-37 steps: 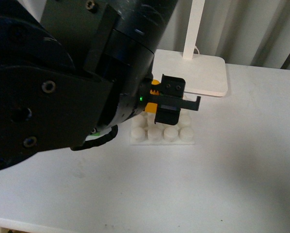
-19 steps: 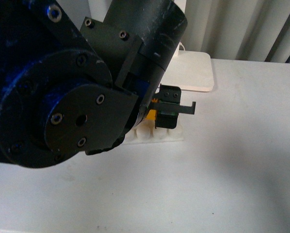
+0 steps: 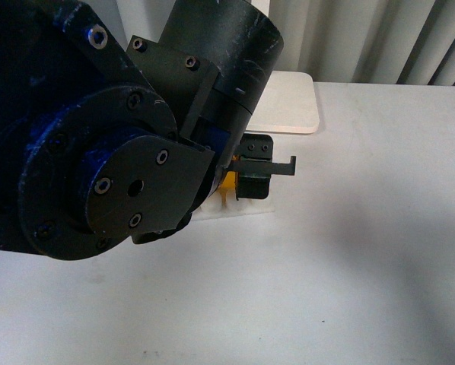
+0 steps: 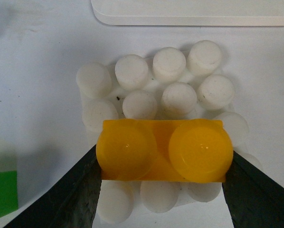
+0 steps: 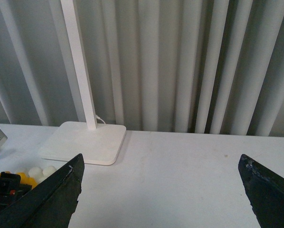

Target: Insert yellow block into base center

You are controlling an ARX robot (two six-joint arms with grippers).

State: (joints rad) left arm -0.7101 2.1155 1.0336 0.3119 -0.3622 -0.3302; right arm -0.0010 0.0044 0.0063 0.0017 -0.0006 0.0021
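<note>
My left gripper (image 4: 163, 156) is shut on the yellow block (image 4: 163, 149), with one black finger on each short end and both studs facing the camera. The block hangs just over the white studded base (image 4: 139, 104) and covers its middle rows; I cannot tell if it touches the studs. In the front view my left arm hides most of this. There only the gripper (image 3: 250, 173), a sliver of the yellow block (image 3: 227, 187) and the base's front edge (image 3: 246, 211) show. My right gripper (image 5: 156, 190) is open, empty and away from the base.
The white lamp foot (image 3: 288, 99) lies just behind the base, and its pole (image 5: 80, 61) rises in front of grey curtains. A green brick (image 4: 2, 194) lies on the table beside the base. The white table (image 3: 349, 258) spreads out on the right.
My left gripper with the yellow block has come lower over the base, and the arm now hides more of the base. The lamp foot has shifted left and up in the front view.
</note>
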